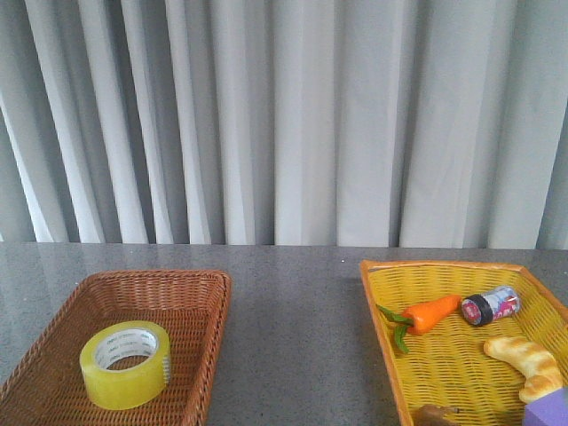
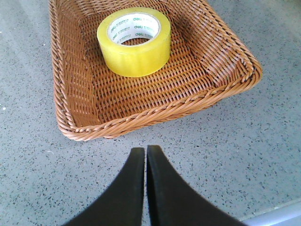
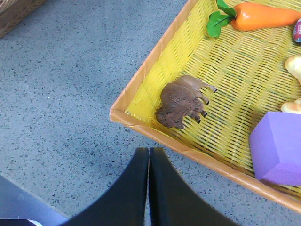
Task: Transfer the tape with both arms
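Observation:
The yellow tape roll (image 1: pixel 126 364) lies flat in the brown wicker basket (image 1: pixel 200 302) at the front left; it also shows in the left wrist view (image 2: pixel 134 42). Neither arm shows in the front view. My left gripper (image 2: pixel 145 151) is shut and empty over the bare table, just short of the brown basket's (image 2: pixel 155 113) near rim. My right gripper (image 3: pixel 149 153) is shut and empty over the table, just outside the corner of the yellow basket (image 3: pixel 141 123).
The yellow basket (image 1: pixel 382 302) at the front right holds a toy carrot (image 1: pixel 430 312), a small can (image 1: pixel 490 306), a bread piece (image 1: pixel 528 364), a purple block (image 3: pixel 277 148) and a brown toy animal (image 3: pixel 182 101). Grey speckled table (image 1: pixel 293 337) lies between the baskets. Curtains hang behind.

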Available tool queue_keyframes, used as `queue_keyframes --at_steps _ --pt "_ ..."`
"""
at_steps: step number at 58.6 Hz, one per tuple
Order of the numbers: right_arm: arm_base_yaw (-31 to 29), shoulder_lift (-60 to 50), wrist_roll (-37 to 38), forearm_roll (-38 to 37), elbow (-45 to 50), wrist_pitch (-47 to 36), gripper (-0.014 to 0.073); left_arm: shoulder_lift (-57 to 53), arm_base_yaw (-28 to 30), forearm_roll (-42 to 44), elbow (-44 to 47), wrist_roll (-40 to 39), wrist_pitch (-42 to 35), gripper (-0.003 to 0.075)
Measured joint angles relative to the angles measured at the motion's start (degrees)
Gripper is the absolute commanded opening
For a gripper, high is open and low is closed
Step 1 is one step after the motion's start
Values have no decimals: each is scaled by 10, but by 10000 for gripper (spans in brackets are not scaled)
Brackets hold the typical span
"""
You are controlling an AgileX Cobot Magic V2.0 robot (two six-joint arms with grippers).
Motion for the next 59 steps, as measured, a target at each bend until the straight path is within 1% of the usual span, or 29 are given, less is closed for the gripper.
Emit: queue_keyframes --at_steps 8,15,29,33,39,47,59 --pt "0 0 0 0 0 0 -7 -40 8 4 23 -3 -12 -6" --pt "0 0 0 0 0 0 -7 -118 31 3 80 -22 -62 -6" --pt "0 0 0 0 0 0 -7 -271 83 3 252 -34 -235 -6" --pt "0 0 0 0 0 0 -7 -304 92 2 296 -35 -287 -6" --pt "0 0 0 0 0 0 -7 -342 96 -2 347 -35 -345 -6" --pt "0 0 0 0 0 0 -7 -359 98 -5 366 -35 -382 -6" --pt "0 0 0 1 0 1 -7 -359 98 -28 366 -34 -390 -6"
